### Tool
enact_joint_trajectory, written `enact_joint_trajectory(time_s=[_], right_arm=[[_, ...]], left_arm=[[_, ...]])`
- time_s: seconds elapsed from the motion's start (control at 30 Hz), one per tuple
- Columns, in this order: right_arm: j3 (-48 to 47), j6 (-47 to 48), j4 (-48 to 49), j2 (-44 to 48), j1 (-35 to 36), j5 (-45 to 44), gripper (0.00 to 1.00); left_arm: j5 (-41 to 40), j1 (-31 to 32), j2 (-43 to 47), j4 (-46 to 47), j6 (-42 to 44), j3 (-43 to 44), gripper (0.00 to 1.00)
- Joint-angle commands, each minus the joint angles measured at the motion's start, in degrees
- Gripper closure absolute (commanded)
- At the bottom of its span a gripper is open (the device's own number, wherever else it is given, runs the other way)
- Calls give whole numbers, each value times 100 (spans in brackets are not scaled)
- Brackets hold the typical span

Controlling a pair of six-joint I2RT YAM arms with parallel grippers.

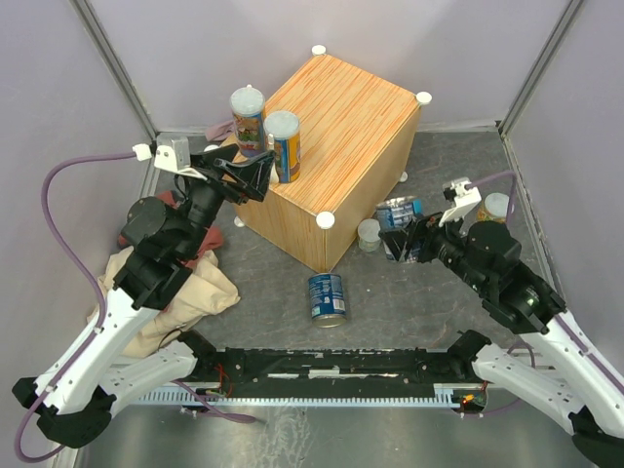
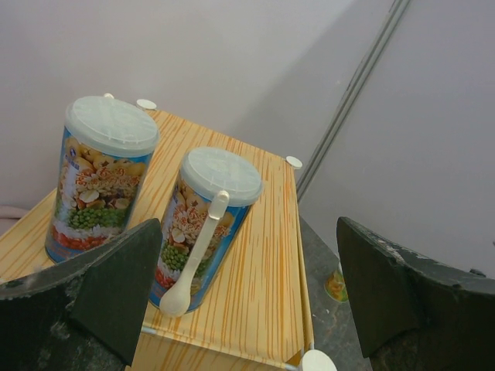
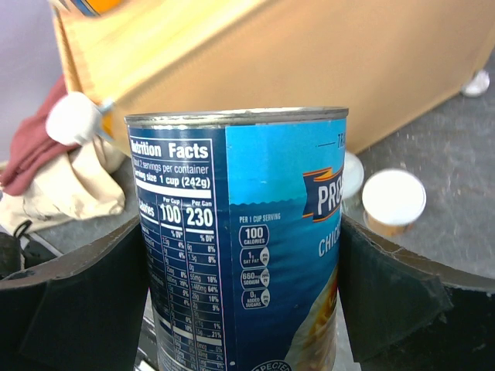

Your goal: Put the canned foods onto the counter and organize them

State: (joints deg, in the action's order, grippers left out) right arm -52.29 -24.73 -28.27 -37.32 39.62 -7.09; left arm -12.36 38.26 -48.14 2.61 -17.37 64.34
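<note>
Two tall orange/blue cans with pale lids (image 1: 248, 115) (image 1: 283, 144) stand upright on the left edge of the wood-grain counter (image 1: 341, 117). My left gripper (image 1: 255, 178) hangs open just in front of them, holding nothing. In the left wrist view those cans (image 2: 104, 178) (image 2: 205, 224) stand on the counter (image 2: 263, 263) beyond the open left gripper (image 2: 247, 309). My right gripper (image 1: 402, 244) is shut on a blue-labelled metal can (image 1: 400, 216) right of the counter; its pads press both sides of the can (image 3: 240, 232). Another blue can (image 1: 327, 295) lies on its side on the floor in front.
A short pale-lidded can (image 1: 369, 234) sits by the counter's near corner, and another (image 1: 497, 207) stands behind my right arm. The right wrist view shows a short can (image 3: 393, 199). Red (image 1: 132, 234) and beige (image 1: 185, 297) cloths lie at the left.
</note>
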Motion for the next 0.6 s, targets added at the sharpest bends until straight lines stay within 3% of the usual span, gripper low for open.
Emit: enact_joint_trajectory(time_s=[0.0, 0.27, 0.57], right_arm=[[-1009, 329, 1598, -267, -6, 68, 71], [-1893, 1038, 2437, -1032, -4, -80, 71], [-2465, 2067, 3523, -1917, -10, -242, 70]], left_arm=[[146, -19, 113, -31, -355, 203, 0], [159, -20, 269, -205, -516, 195, 0], [121, -20, 645, 150, -932, -429, 0]])
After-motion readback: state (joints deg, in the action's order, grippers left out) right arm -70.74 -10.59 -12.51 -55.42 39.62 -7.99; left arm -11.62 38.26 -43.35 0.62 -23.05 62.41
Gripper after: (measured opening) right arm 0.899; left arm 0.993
